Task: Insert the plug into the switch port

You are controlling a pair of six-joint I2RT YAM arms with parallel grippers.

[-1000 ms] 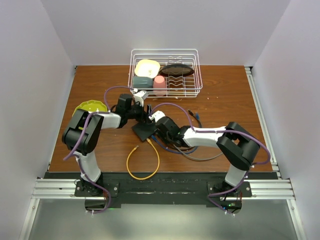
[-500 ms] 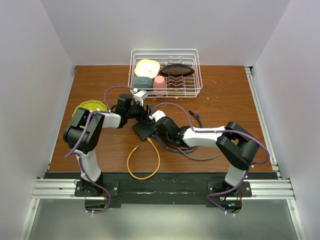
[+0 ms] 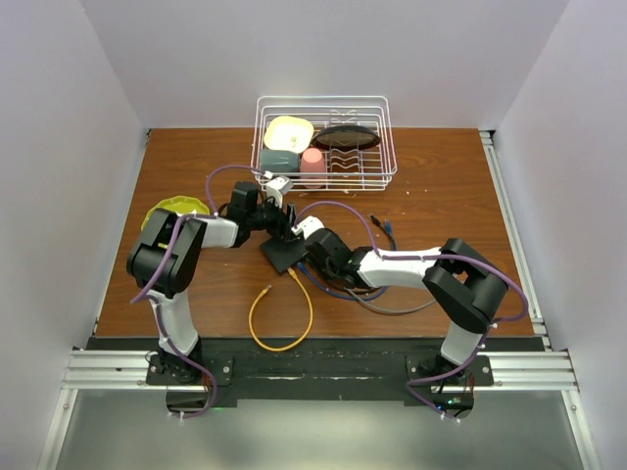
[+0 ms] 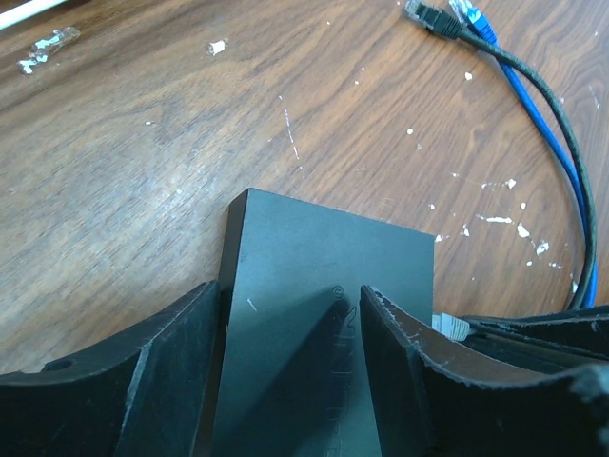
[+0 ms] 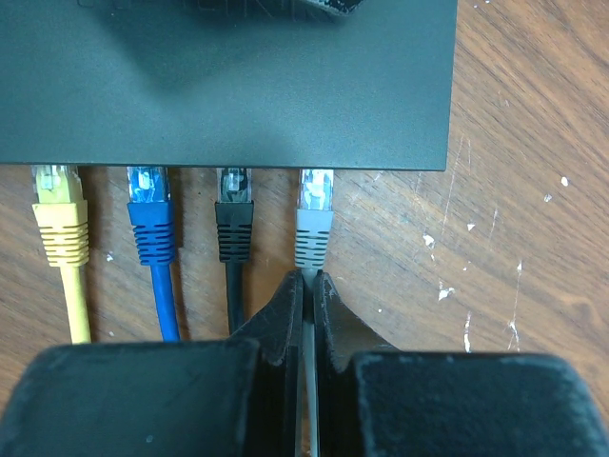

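The flat dark grey box (image 5: 238, 86) lies on the wooden table, also in the top view (image 3: 284, 255) and the left wrist view (image 4: 324, 267). Its near narrow edge holds a row of sockets with yellow (image 5: 59, 224), blue (image 5: 150, 224), black (image 5: 234, 224) and grey (image 5: 314, 224) plugs side by side, all in to the same depth. My right gripper (image 5: 306, 281) is shut on the grey cable just behind the grey plug. My left gripper (image 4: 290, 290) is open over the box's far end, one finger at its side edge, the other above its top.
A wire dish rack (image 3: 387, 147) with cups and dishes stands at the back. A yellow-green bowl (image 3: 176, 208) sits at the left. A yellow cable loop (image 3: 279, 318) lies in front. Loose blue (image 4: 471, 19) and black (image 4: 423, 14) plugs lie beyond the box.
My left arm has shifted slightly to the right. The box, the plugs and the right gripper look unmoved.
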